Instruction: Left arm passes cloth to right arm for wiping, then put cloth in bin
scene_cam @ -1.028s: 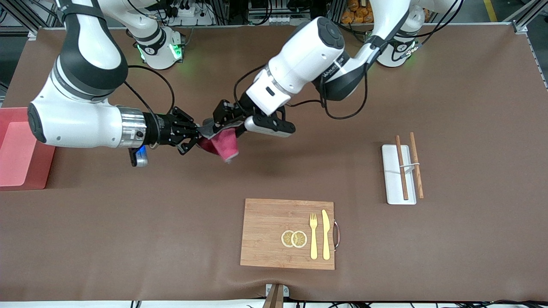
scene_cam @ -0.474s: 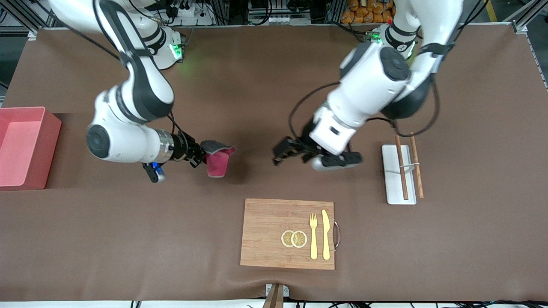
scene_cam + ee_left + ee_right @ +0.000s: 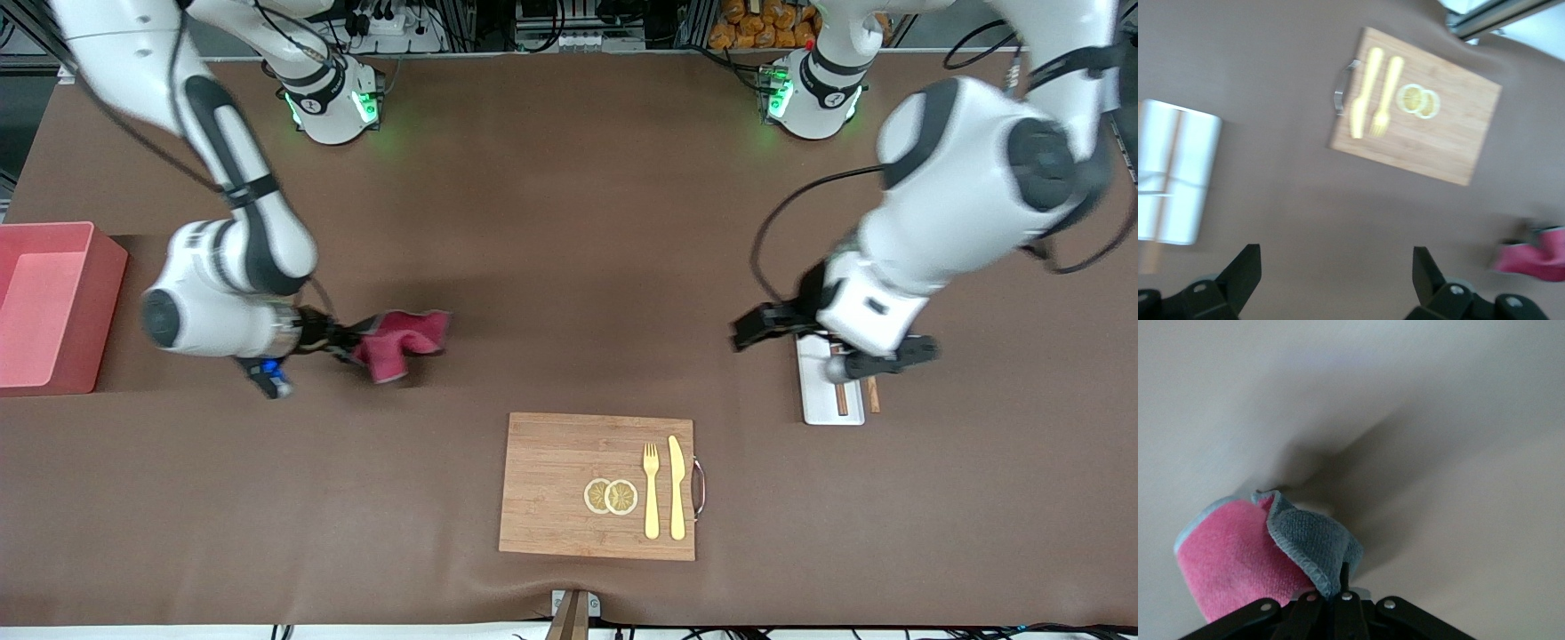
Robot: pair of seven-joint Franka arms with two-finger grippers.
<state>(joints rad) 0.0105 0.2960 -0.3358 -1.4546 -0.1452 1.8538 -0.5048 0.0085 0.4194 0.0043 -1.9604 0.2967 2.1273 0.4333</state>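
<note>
- Front view: right gripper (image 3: 342, 338), frame left, grips the soft crimson-and-grey fabric cloth (image 3: 400, 336); handover appears complete.
- Left gripper (image 3: 1331, 283) spread wide, empty.
- Remaining: wiping, then salmon-pink rectangular plastic bin (image 3: 98, 307).

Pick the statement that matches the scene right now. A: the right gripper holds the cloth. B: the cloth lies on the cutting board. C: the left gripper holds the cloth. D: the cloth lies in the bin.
A: the right gripper is shut on the cloth, pinched in its fingers in the right wrist view, while the left gripper is open with nothing in it.
</note>
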